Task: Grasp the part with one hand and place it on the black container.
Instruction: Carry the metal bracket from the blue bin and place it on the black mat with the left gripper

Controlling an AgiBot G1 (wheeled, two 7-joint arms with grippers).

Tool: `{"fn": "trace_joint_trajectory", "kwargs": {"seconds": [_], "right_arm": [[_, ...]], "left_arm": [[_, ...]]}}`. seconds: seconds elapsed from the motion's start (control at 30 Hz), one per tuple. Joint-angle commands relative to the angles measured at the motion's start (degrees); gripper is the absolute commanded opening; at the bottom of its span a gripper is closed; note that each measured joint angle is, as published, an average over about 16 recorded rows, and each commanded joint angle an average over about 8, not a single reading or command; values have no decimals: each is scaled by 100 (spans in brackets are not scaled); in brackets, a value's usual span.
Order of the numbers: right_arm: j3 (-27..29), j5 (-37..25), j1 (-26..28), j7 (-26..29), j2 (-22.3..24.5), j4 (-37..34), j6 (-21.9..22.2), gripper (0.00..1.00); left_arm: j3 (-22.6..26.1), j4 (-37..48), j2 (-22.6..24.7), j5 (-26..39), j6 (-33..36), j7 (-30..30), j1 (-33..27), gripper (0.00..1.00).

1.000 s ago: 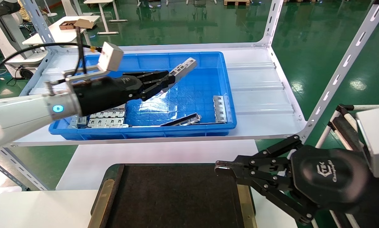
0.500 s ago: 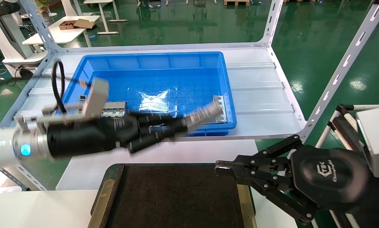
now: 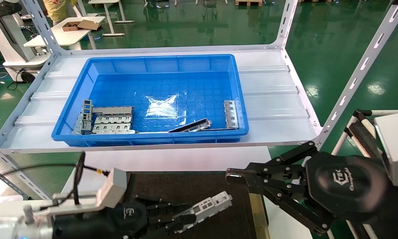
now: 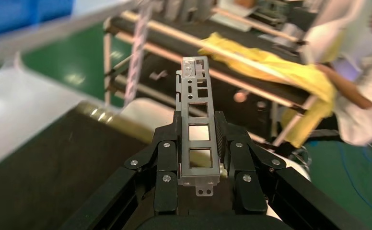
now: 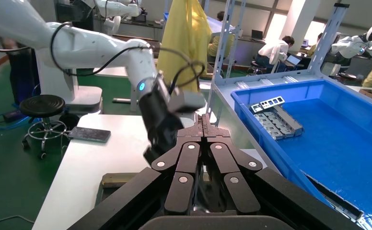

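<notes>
Green workshop flooring is showing behind the white counter (image 3: 172, 159); at lower left, the left end effector (image 3: 177, 220) is clamping the part (image 3: 207, 206) above the black container (image 3: 192, 192), its long axis pointing rightward, having dropped from the blue bin (image 3: 69, 113); the right end effector (image 3: 230, 176) is sitting pinched, empty.

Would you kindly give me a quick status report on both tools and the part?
Left tool shut on the part, high over the black container. Right tool shut, empty, at the container's right rim. Part not yet released; nothing blocking the felt.
</notes>
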Motion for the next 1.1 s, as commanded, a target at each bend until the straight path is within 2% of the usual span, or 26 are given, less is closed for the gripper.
{"fn": "trace_joint_trajectory", "kwargs": {"seconds": [0.03, 0.3, 0.5, 0.77, 1.1], "right_arm": [[-1, 0, 0, 0, 0, 0, 0, 0], [-4, 2, 1, -2, 1, 0, 2, 0], [-6, 4, 1, -3, 2, 0, 2, 0], [-9, 6, 2, -4, 4, 0, 4, 0], [-12, 8, 3, -6, 5, 0, 5, 0]], "left_arm": [[-8, -290, -77, 65, -386, -166, 331, 0], [23, -1131, 64, 568, -2319, -767, 1463, 0], [149, -1391, 517, 1041, -3825, -1267, 1976, 0], [451, -1184, 1220, 1647, -5368, -1861, 2157, 0], [805, -790, 1804, 2082, -6381, -2338, 2045, 0]]}}
